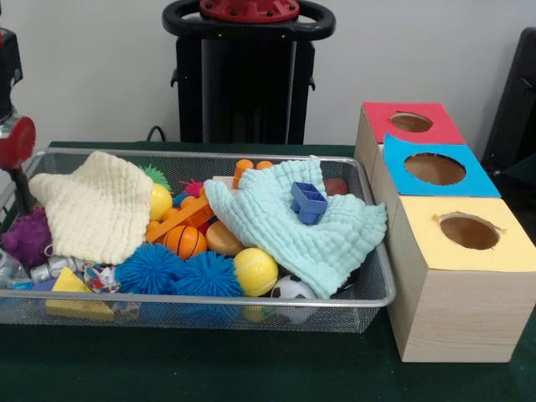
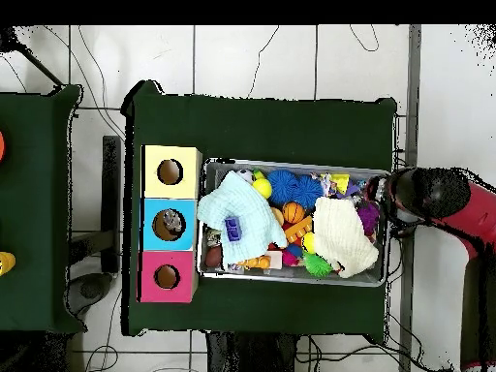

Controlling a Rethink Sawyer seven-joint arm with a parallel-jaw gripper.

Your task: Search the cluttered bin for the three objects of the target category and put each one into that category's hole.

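Observation:
A wire mesh bin (image 1: pixel 251 301) holds a heap of toys. A cream cloth (image 1: pixel 96 205) covers its left part. A light-blue cloth (image 1: pixel 306 226) covers the right part, with a small blue plastic frame (image 1: pixel 308 201) lying on it. Between the cloths I see a yellow ball (image 1: pixel 255 270), a small basketball (image 1: pixel 185 241), two blue spiky balls (image 1: pixel 180 272) and a soccer ball (image 1: pixel 292 289). My gripper (image 2: pixel 386 201) hangs over the bin's end by a purple spiky toy (image 1: pixel 27 237). In the front view it shows only at the left edge (image 1: pixel 18 180).
Three wooden boxes stand in a row beside the bin, with holes in a red top (image 1: pixel 377 126), a blue top (image 1: pixel 479 180) and a yellow top (image 1: pixel 427 243). From overhead, something grey shows inside the blue box's hole (image 2: pixel 170 224). Green cloth covers the table (image 1: pixel 209 368).

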